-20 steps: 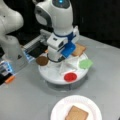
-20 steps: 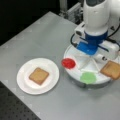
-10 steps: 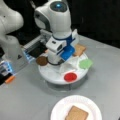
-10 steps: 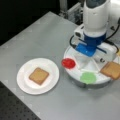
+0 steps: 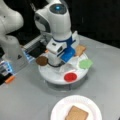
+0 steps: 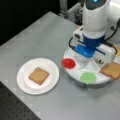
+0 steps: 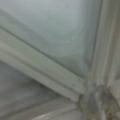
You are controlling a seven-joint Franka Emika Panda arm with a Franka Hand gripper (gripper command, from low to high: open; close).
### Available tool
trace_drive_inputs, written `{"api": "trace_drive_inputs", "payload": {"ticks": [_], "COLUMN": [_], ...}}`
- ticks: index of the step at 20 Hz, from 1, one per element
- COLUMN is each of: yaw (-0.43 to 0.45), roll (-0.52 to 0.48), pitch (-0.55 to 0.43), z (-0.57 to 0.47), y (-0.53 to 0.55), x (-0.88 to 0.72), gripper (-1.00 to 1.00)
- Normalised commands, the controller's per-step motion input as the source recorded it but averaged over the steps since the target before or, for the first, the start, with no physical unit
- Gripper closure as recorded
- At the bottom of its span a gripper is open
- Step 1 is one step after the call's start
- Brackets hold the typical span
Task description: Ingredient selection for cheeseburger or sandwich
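The white Panda arm stands bent steeply downward in both front views, wrist vertical, its blue-trimmed hand pointing straight down. The gripper (image 5: 60, 65) sits low beneath the wrist; its jaws are hidden behind the hand body.

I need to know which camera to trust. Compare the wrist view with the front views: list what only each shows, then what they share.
Only the wrist view: a close look at the tray's white divider ridges meeting at its hub; no food and no fingers appear.

Only the front views: the gripper low over the tray's middle, the patty, red disc, lettuce, a toast on the tray, and another toast on the plate.

Shared: the white tray itself.
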Motion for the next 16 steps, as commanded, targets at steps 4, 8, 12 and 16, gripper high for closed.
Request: {"api": "trace_drive_inputs", "payload": {"ticks": [4,8,12,16], "yaw": [0.209,0.200,0.186,0.178], "roll": [-0.081,-0.073,-0.061,-0.058], "pitch": [-0.093,-0.095,-0.090,-0.077], "z": [-0.12,-0.12,-0.10,-0.04], "y": [-0.10,-0.11,-0.11,-0.08], "x": [-0.13,-0.18,-0.23,-0.25], "gripper": [-1.00,-1.00,-1.00,-1.00]}}
